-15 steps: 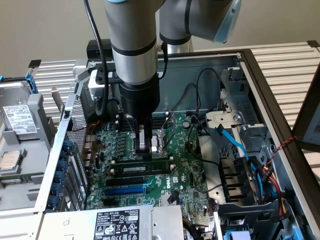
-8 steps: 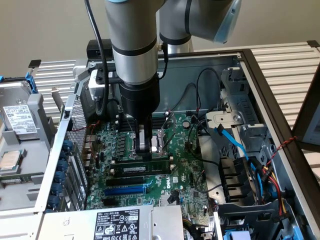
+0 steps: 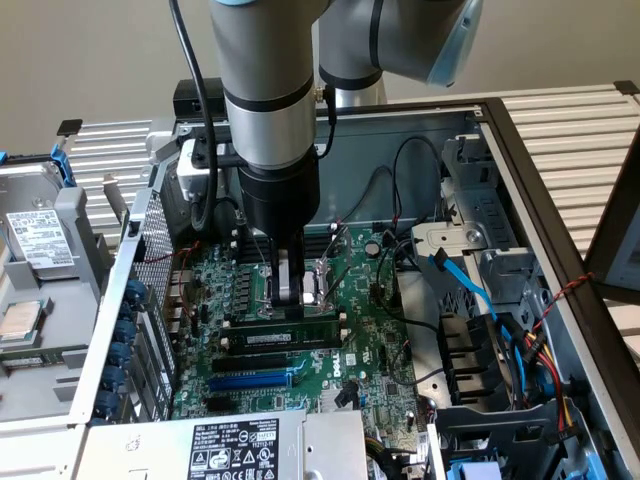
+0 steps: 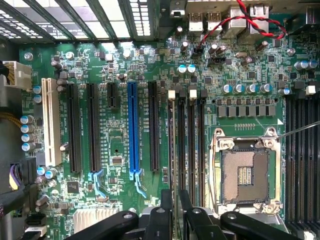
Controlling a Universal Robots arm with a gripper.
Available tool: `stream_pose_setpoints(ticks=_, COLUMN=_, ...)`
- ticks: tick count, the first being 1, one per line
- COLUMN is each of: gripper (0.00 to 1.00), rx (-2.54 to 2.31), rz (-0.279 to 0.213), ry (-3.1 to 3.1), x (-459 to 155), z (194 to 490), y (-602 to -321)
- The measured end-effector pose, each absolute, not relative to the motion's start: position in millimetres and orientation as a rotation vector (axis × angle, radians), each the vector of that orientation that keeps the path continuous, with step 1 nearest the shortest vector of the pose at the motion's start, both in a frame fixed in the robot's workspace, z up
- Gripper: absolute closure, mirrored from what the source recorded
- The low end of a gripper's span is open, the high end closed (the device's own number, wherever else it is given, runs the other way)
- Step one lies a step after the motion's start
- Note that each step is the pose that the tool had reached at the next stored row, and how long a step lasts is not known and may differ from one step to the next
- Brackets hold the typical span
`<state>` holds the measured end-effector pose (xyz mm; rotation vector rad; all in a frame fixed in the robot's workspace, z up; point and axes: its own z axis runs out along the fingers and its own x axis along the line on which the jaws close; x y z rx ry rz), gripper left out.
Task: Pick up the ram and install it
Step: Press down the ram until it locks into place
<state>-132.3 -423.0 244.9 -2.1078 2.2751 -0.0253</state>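
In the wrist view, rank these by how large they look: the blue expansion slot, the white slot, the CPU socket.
1. CPU socket, largest in area.
2. Blue expansion slot and white slot: both long and narrow, alike in length, too close to rank.

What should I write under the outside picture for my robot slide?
Robot arm's gripper reaching down into an open computer case, just above the ram standing upright in a slot on the green motherboard.

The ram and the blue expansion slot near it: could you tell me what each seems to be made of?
The ram: apparently a rigid circuit board, dark and matte, carrying black chips and a white label strip that looks like paper. The blue expansion slot: probably moulded plastic, judging by its uniform saturated colour and slight sheen. The motherboard beneath both looks like green lacquered board with fine printed traces.
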Motion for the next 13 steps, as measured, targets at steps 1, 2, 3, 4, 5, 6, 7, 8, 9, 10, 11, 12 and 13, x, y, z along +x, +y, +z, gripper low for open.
stream_pose_setpoints(ticks=1, gripper=0.89, rx=-2.108, rz=-0.025, ry=2.275, x=-132.3, z=244.9, y=-423.0)
stream_pose_setpoints(ticks=2, gripper=0.9, rx=-2.108, rz=-0.025, ry=2.275, x=-132.3, z=244.9, y=-423.0)
stream_pose_setpoints(ticks=3, gripper=0.9, rx=-2.108, rz=-0.025, ry=2.275, x=-132.2, z=244.9, y=-423.0)
stream_pose_setpoints(ticks=4, gripper=0.9, rx=-2.108, rz=-0.025, ry=2.275, x=-132.3, z=244.9, y=-423.0)
stream_pose_setpoints(ticks=5, gripper=0.9, rx=-2.108, rz=-0.025, ry=2.275, x=-132.3, z=244.9, y=-423.0)
stream_pose_setpoints(ticks=6, gripper=0.9, rx=-2.108, rz=-0.025, ry=2.275, x=-132.3, z=244.9, y=-423.0)
stream_pose_setpoints(ticks=7, gripper=0.9, rx=-2.108, rz=-0.025, ry=2.275, x=-132.2, z=244.9, y=-423.0)
stream_pose_setpoints(ticks=8, gripper=0.9, rx=-2.108, rz=-0.025, ry=2.275, x=-131.9, z=244.9, y=-423.0)
stream_pose_setpoints(ticks=9, gripper=0.9, rx=-2.109, rz=-0.024, ry=2.276, x=-131.0, z=244.9, y=-422.9)
stream_pose_setpoints(ticks=10, gripper=0.9, rx=-2.11, rz=-0.022, ry=2.277, x=-130.0, z=245.0, y=-422.9)
stream_pose_setpoints(ticks=11, gripper=0.9, rx=-2.111, rz=-0.018, ry=2.279, x=-128.8, z=244.9, y=-423.0)
stream_pose_setpoints(ticks=12, gripper=0.9, rx=-2.113, rz=-0.014, ry=2.281, x=-127.4, z=244.9, y=-423.0)
stream_pose_setpoints(ticks=13, gripper=0.9, rx=-2.115, rz=-0.01, ry=2.283, x=-125.9, z=244.9, y=-423.0)
